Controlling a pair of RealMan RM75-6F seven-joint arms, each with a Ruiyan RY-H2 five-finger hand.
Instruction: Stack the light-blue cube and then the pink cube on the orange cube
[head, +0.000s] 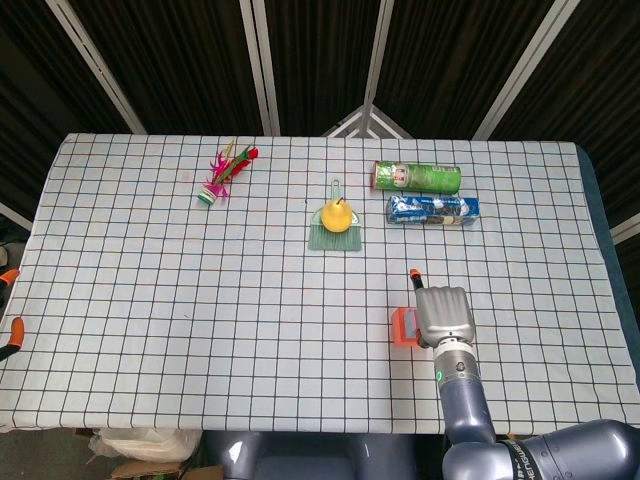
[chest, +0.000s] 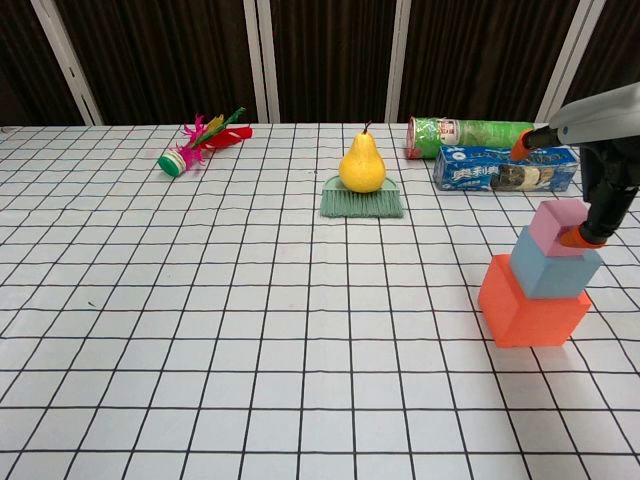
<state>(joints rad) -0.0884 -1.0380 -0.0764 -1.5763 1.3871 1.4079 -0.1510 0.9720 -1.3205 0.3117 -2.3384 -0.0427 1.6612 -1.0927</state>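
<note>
In the chest view the orange cube (chest: 530, 305) stands on the table with the light-blue cube (chest: 552, 266) on it and the pink cube (chest: 560, 224) on top. My right hand (chest: 605, 170) hovers over the stack. One orange-tipped finger (chest: 521, 146) stretches forward, clear of the pink cube. Another fingertip (chest: 578, 237) sits against the pink cube's right side. From the head camera, the right hand (head: 445, 315) covers the stack, and only the stack's (head: 402, 327) left side shows. My left hand (head: 8, 335) shows only orange fingertips, spread apart, at the left edge.
A pear (chest: 362, 162) lies on a green brush (chest: 362, 200) at mid-table. A green can (chest: 468, 133) and a blue biscuit pack (chest: 500, 168) lie behind the stack. A feathered shuttlecock (chest: 200, 140) lies at the back left. The cloth-covered table (chest: 200, 330) spreads left of the stack.
</note>
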